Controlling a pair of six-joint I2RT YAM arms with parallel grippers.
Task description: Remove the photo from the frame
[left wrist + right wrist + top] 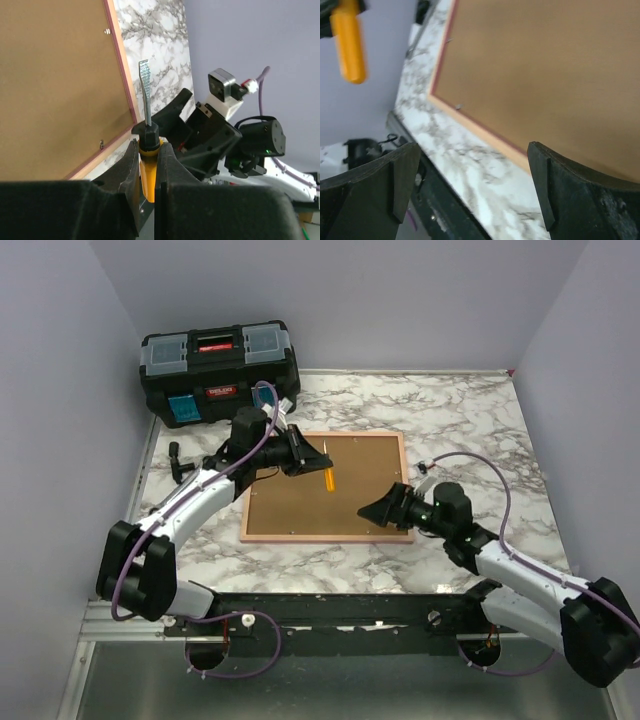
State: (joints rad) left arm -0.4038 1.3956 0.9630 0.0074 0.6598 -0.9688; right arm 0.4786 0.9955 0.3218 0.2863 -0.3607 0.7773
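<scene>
The pink frame (330,536) lies face down on the marble table, its brown backing board (300,500) facing up. The photo is hidden beneath that board. My left gripper (318,455) hovers over the frame's far middle, shut on the yellow handle of a flat-blade screwdriver (329,480). In the left wrist view the blade (146,95) sticks out past the gripper (148,150), beside the frame's edge (125,85). My right gripper (372,510) is open at the frame's near right corner. Its wrist view shows the jaws wide apart (472,170) with nothing between them, over the frame's border (480,131).
A black toolbox (215,370) stands at the back left. A small black object (180,462) lies near the table's left edge. Small metal tabs (458,106) hold the backing along the frame's rim. A black rail (330,608) runs along the table's near edge.
</scene>
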